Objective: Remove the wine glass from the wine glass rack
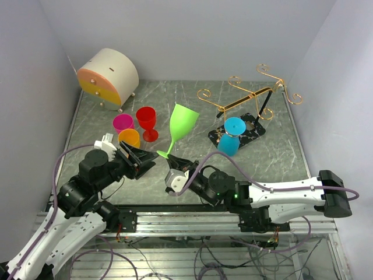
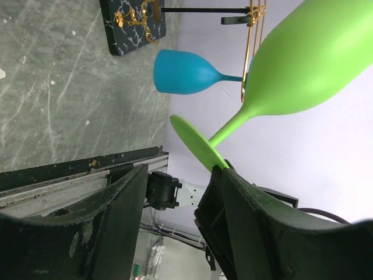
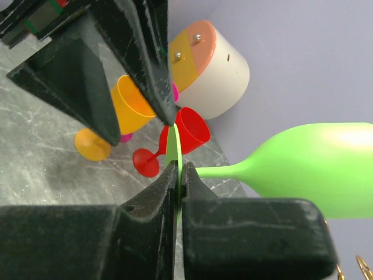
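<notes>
A green wine glass [image 1: 183,121] is held tilted in the air at the middle front, clear of the rack. My right gripper [image 1: 173,161] is shut on the flat foot of the green glass [image 3: 172,149], its bowl [image 3: 315,169] leaning off to the right. My left gripper [image 1: 145,162] stands open just left of that foot; one fingertip [image 2: 224,175] touches the foot's rim [image 2: 195,143]. The gold wire wine glass rack [image 1: 250,99] stands at the back right on its black base [image 1: 256,129]. A blue wine glass [image 1: 232,135] hangs upside down from it.
Red [image 1: 147,121], pink [image 1: 123,122] and orange [image 1: 129,137] glasses stand at the left middle. A round white and orange drawer box [image 1: 109,77] sits in the back left corner. White walls close the table on three sides.
</notes>
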{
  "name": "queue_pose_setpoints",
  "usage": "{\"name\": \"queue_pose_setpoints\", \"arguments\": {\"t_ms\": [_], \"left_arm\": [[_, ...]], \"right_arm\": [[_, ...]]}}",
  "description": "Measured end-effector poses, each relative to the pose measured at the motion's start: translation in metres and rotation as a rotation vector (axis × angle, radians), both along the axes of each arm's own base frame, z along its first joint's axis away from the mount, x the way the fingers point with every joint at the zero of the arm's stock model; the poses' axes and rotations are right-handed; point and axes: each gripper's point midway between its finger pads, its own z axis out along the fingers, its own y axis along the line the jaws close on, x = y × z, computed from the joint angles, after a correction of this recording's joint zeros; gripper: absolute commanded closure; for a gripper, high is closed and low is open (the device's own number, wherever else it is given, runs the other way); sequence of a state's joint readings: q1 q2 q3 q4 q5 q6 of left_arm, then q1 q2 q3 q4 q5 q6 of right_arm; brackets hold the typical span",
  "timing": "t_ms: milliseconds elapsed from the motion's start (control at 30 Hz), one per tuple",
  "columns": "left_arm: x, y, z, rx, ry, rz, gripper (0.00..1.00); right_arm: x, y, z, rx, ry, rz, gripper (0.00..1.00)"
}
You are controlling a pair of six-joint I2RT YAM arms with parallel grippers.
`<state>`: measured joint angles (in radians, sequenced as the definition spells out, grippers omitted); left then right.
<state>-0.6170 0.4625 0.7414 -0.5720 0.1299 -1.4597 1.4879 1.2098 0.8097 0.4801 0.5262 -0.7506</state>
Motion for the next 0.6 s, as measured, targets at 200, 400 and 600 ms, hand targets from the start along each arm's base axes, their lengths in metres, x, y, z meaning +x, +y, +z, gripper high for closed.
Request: {"name": "queue_pose_setpoints", "arguments": {"t_ms": [200, 400, 600], "left_arm": [[-0.003, 0.01, 0.013, -0.033, -0.03, 0.043, 0.35], [-0.002, 0.013, 0.019, -0.049, -0.038, 0.064, 0.36], [0.002, 0.008, 0.014, -0.038, -0.013, 0.056, 0.37]], "right_arm": [[-0.006, -0.001, -0.007, -0.009, -0.004, 0.012, 1.0], [-0.012, 0.0, -0.009, -0.006, -0.005, 0.027, 1.0], [-0.016, 0.008, -0.011, 0.004, -0.014, 0.039, 1.0]]}}
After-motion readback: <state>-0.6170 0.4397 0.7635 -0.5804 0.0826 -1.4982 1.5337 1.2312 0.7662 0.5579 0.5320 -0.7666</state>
